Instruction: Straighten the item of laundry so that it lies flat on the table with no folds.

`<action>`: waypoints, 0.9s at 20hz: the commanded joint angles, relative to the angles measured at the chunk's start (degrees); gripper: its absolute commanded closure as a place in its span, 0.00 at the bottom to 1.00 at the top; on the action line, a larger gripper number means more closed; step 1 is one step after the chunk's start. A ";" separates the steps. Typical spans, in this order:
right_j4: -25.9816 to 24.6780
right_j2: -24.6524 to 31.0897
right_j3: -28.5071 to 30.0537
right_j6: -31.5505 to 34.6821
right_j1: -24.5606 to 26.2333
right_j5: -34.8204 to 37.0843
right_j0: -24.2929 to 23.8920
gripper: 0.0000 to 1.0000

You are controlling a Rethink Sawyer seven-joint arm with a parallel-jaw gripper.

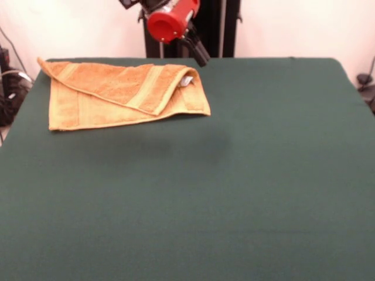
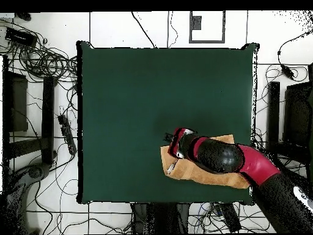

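The orange-tan towel (image 1: 120, 93) lies at the table's far left in the front view, folded over on itself. One flap lies slantwise across the lower layer, and the white care tag (image 1: 186, 81) shows at its right corner. The green table (image 1: 246, 175) is far bigger than the towel. My gripper (image 1: 199, 55) hangs from the red arm just above the towel's far right corner, apart from it. In the overhead view the arm covers much of the towel (image 2: 186, 170), and the gripper (image 2: 171, 138) is over its edge towards the table's (image 2: 134, 104) middle.
The black pedestal (image 1: 222, 26) stands behind the table's far edge. Cables and dark equipment (image 2: 36, 67) lie on the floor round the table. The towel sits near the table's edge on the robot's side (image 2: 183, 201).
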 commanded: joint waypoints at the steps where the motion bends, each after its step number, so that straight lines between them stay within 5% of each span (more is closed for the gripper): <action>1: 1.54 -10.35 -1.38 19.54 -1.59 1.93 8.19 1.00; 18: 2.66 -24.69 -8.81 19.25 -4.84 2.87 20.78 1.00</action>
